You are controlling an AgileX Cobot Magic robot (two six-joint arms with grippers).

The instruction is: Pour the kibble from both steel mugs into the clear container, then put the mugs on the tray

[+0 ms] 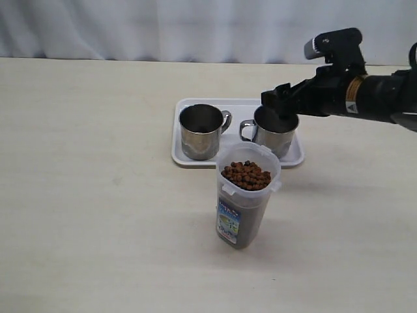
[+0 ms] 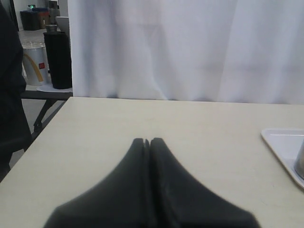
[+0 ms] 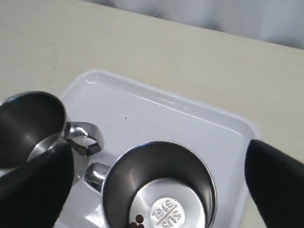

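Pale tabletop (image 1: pixel 98 248) lies nearest, broad and bare in front and to the left. Farther back on it sits the tray (image 1: pixel 238 107), where both mugs are meant to end up. From the right side the right arm (image 1: pixel 371 96) reaches in over the tray. Just in front of the tray's front rim the jug (image 1: pixel 242 215) stands upright, close enough, I judge, to keep pours short.

Both the left mug (image 1: pixel 200 134) and the right mug (image 1: pixel 273 138) stand upright on the tray, handles turned inward and nearly meeting. Over the right mug the right jaws hang wide apart, one on each side with a gap showing (so nothing is gripped; the mug rests on its own). Well to the left of the tray, the left jaws are pressed together and empty over the tabletop, out of the way.

Kibble (image 1: pixel 246 175) heaps up to below the jug's rim, and a few pellets (image 3: pixel 138 220) lie on the right mug's floor. The task looks all but finished.

As for edges, the right mug sits close to the tray's right rim. One right jaw is just beside the left mug and the handles, so a straight rise seems the safest exit. A knock to the well-filled jug would spill it. Open room lies above and to the right.
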